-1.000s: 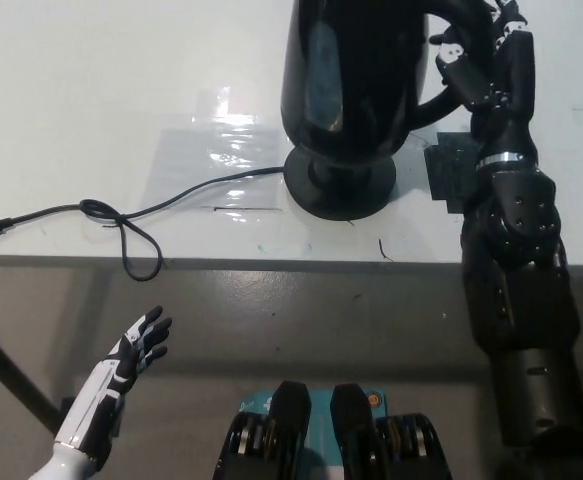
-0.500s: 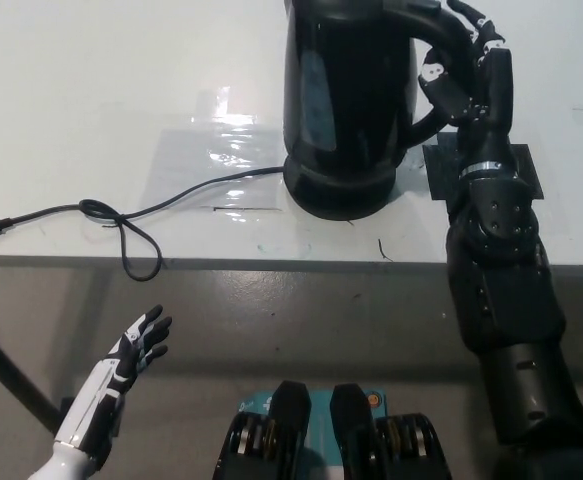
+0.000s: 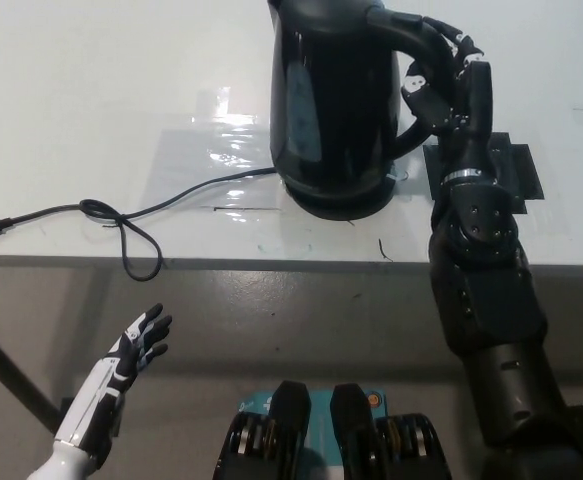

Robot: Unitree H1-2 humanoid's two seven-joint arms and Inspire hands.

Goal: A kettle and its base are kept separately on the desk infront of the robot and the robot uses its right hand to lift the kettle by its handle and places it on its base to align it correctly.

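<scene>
Right hand (image 3: pixel 449 75) wrapped around the handle (image 3: pixel 418 60) of the black kettle (image 3: pixel 331 95), hand sitting just right of the kettle body. Kettle upright on its base (image 3: pixel 343 203) near the front edge of the white surface (image 3: pixel 91 110), base cord (image 3: pixel 121 220) trailing off to the left. Left hand (image 3: pixel 139 345) idle below the surface edge, fingers spread, holding nothing.
</scene>
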